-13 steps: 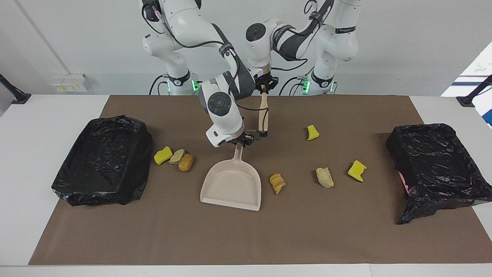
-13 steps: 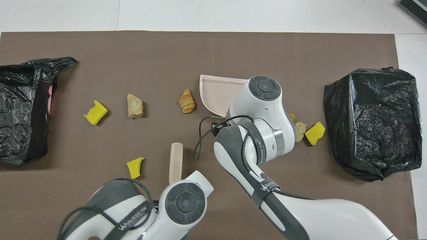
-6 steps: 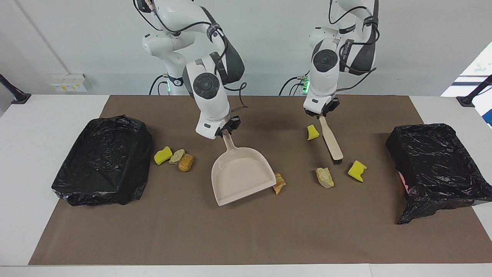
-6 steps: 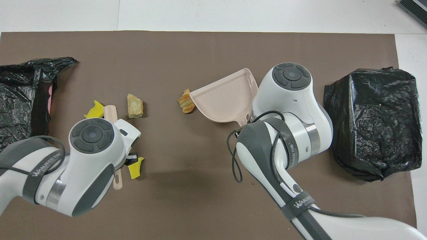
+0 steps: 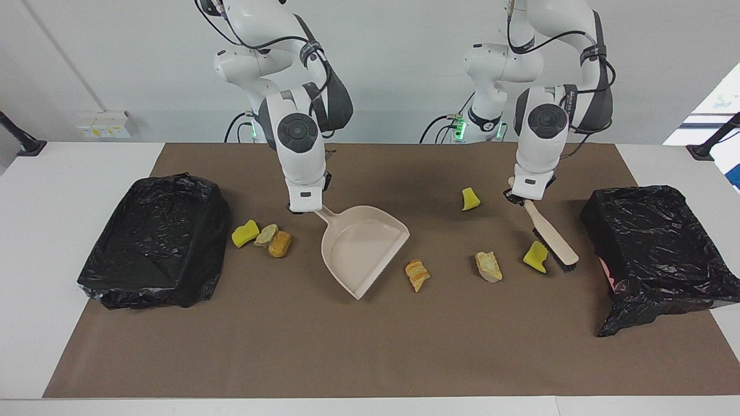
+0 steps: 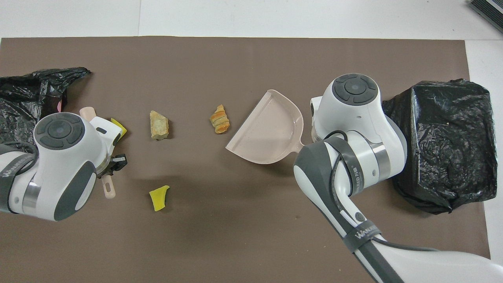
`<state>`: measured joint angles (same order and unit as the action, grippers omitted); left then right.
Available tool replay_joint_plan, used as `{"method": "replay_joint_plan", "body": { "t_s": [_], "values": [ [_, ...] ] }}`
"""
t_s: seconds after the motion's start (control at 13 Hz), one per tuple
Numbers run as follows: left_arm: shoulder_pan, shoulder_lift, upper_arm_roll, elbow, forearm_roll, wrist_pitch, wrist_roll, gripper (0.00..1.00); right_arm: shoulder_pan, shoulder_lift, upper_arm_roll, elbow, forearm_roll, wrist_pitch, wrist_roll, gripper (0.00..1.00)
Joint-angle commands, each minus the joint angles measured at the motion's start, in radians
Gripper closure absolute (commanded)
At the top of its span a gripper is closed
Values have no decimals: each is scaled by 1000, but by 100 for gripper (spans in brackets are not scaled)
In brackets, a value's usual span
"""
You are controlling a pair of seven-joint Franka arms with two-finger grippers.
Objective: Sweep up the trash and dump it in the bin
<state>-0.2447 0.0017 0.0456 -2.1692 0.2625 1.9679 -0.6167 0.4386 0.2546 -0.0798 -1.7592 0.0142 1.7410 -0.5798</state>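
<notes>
My right gripper (image 5: 306, 208) is shut on the handle of the beige dustpan (image 5: 361, 245), whose open mouth points at a bread-like piece (image 5: 417, 275) a little way off. My left gripper (image 5: 523, 199) is shut on the wooden brush (image 5: 554, 240). The brush's bristles sit beside a yellow sponge chunk (image 5: 535, 256), on the side toward the left arm's bin (image 5: 659, 242). A beige rock (image 5: 488, 266) lies between sponge and bread. Another yellow chunk (image 5: 470, 199) lies nearer the robots. In the overhead view the dustpan (image 6: 269, 129) shows, but the right wrist hides its handle.
A second black-bagged bin (image 5: 153, 242) stands at the right arm's end. Beside it lie a yellow sponge (image 5: 245, 233), a rock (image 5: 266, 234) and a bread piece (image 5: 280, 244), close together. A brown mat (image 5: 370, 358) covers the table.
The arms swung apart from the middle. The left gripper carried the brush toward its end of the table, to beside the yellow sponge. The right gripper lifted and turned the dustpan.
</notes>
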Motion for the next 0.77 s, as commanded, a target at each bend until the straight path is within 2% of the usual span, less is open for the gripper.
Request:
{"method": "replay_joint_plan", "body": {
  "t_s": [0.0,0.08,0.31,0.69],
  "values": [
    [22,73,-15,28,18,32,-2,100,0,-18,11,-46,-59,32,-92,100],
    [24,111,-16,55,14,35,0,100,5,-8,12,-49,-63,47,-112,100],
    [-1,126,-27,77,-23,52,35,100,11,26,12,-51,-65,123,-198,100],
    [-148,118,-29,58,-149,120,239,100,14,66,17,-34,-86,163,-285,100]
  ]
}}
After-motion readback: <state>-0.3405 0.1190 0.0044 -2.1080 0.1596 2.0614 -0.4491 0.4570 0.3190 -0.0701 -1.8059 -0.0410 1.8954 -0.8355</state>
